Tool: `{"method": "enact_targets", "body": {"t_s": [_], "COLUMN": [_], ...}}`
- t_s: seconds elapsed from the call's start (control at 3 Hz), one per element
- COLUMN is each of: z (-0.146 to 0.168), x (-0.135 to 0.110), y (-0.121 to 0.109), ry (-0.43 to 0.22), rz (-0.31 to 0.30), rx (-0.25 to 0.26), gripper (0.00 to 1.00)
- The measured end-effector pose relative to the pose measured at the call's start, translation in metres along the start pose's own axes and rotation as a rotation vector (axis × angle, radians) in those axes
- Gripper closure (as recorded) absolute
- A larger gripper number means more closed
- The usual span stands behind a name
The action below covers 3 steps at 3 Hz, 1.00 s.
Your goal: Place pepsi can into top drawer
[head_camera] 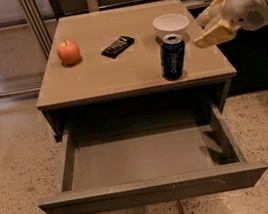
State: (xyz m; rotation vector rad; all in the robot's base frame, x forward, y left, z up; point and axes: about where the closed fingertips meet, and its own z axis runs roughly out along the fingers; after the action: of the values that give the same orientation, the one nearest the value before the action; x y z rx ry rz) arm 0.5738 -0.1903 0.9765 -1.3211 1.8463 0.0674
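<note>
A: Where is the can?

B: The can (pixel 172 57) stands upright on the counter (pixel 119 76), toward the front right, with its silver top up and the white lettering facing the camera. The white bowl (pixel 171 23) sits just behind it. I cannot tell whether the two touch.

A: And the gripper?

B: The gripper (pixel 200 30) hangs at the right edge of the counter, to the right of the can and about level with its top. It comes in from the upper right on a white arm.

A: What are the fingers doing?

B: The tan fingers (pixel 213 34) are spread apart with a dark gap between them, and they grasp nothing. Their tips point left toward the can but stay clear of it. A strip of bare counter shows between tips and can.

A: The drawer?

B: The drawer (pixel 152 191) is pulled well out below the counter, with its plain grey inside showing. The can stands above and behind its right half.

A: Anything else up there?

B: A red apple (pixel 68 52) sits on the left side. A dark packet (pixel 117 46) lies between it and the bowl, well apart from the can.
</note>
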Motion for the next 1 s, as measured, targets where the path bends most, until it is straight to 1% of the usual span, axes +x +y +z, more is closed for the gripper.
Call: {"method": "enact_targets", "body": {"t_s": [0.33, 0.67, 1.0], "z": [0.024, 0.045, 0.070], "x": [-0.003, -0.005, -0.003], "y": [-0.010, -0.022, -0.031], "ry": [-0.045, -0.081, -0.119], "rz": [0.014, 0.041, 0.093], "rx": [0.003, -0.005, -0.024], "gripper": [0.08, 0.00, 0.00]}}
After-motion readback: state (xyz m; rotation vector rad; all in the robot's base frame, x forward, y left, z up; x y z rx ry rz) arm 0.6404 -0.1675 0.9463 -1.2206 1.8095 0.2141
